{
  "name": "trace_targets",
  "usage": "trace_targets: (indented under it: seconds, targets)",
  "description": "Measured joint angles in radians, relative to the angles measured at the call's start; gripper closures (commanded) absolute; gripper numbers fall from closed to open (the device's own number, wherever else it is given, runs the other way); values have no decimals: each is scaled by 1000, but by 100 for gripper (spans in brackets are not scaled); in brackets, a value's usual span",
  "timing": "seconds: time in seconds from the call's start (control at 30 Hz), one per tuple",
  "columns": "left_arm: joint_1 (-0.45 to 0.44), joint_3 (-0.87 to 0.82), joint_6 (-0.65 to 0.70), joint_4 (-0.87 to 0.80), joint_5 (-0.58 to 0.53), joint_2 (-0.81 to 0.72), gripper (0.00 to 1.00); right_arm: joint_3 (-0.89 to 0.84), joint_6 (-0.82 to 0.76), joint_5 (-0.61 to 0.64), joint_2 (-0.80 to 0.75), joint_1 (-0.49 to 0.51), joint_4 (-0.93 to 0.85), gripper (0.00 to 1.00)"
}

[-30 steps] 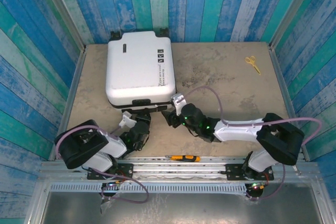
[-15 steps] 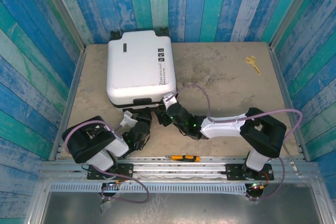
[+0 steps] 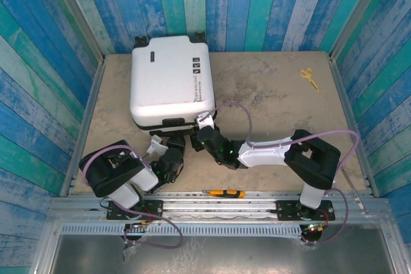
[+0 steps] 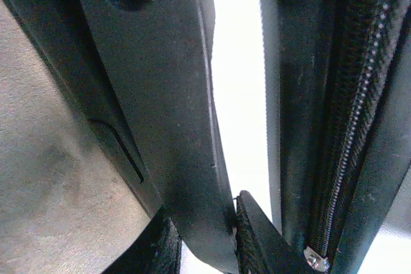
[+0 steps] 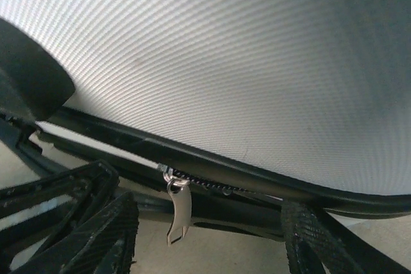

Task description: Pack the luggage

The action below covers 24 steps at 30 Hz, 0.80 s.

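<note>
Ribbed white plastic luggage (image 5: 257,62) — metal zipper pull (image 5: 179,213)

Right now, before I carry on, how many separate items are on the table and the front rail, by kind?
White suitcase: 1
Yellow scissors: 1
Orange-and-black tool on the front rail: 1
Total: 3

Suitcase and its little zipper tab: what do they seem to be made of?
The suitcase looks like hard white plastic, semi-glossy, with fine ribbed lines across its shell. The zipper tab looks like bare metal: silvery, flat and shiny, though plated plastic cannot be ruled out.
</note>
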Motion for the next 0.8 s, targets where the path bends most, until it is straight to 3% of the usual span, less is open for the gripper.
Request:
trace_targets:
  seconds: [0.07, 0.13, 0.23, 0.47, 0.8]
  targets:
    - [2, 2, -1, 13, -4, 14, 100, 16, 16, 29, 20, 0, -3, 63]
    - [3, 4, -1, 31, -8, 31, 100, 34, 35, 53, 43, 1, -11, 80]
    - [4, 5, -2, 65, -10, 62, 100, 50, 39, 64, 74, 6, 1, 99]
    - [4, 3, -3, 99, -5, 84, 100, 14, -25, 0, 52, -6, 39, 100]
    - [-23, 6, -10, -178, 69, -126, 100, -161, -191, -369, -141, -184, 35, 100]
